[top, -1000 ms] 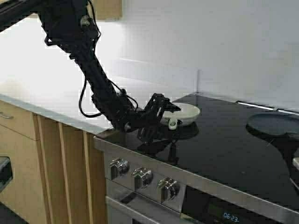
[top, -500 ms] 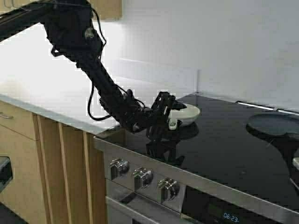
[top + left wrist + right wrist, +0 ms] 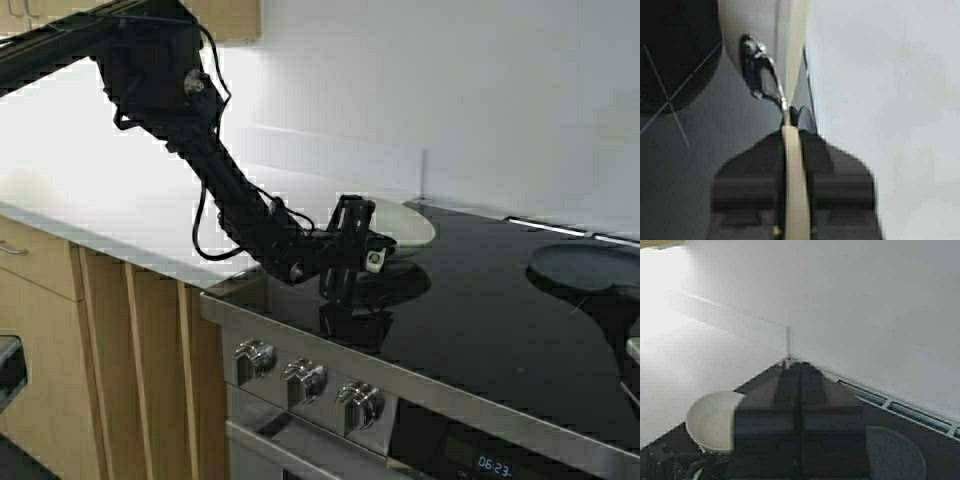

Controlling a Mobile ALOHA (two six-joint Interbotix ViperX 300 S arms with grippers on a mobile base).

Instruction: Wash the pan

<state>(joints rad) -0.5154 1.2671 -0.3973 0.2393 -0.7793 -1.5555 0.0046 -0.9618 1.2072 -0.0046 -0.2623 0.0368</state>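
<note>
Right now the pan [image 3: 408, 222] sits at the back left part of the black glass cooktop [image 3: 480, 310], tipped so that its cream-white bowl faces up and away, and its handle runs forward between the fingers [image 3: 840, 185] of the left gripper [image 3: 372, 250]. From the left wrist view the pale handle [image 3: 795, 190] lies edge-on in the narrow gap between the two dark pads, which press against it from either side, so the gripper is clamped on the handle with almost no opening left. A metal bracket [image 3: 760, 67] joins the handle to the pan's rounded underside. The pale handle tip with its hole [image 3: 375, 260] pokes out just past the gripper in the high view. Whether the pan's base touches the glass or is lifted slightly off it is hard to say; a dark reflection lies directly beneath it.

Farther right on the cooktop, well apart from the pan, rests a dark round flat pan [image 3: 585, 265]. The right gripper [image 3: 800, 420] shows its two fingers pressed together with nothing between them, high above the cooktop. Three steel knobs [image 3: 305, 380] line the stove front.
</note>
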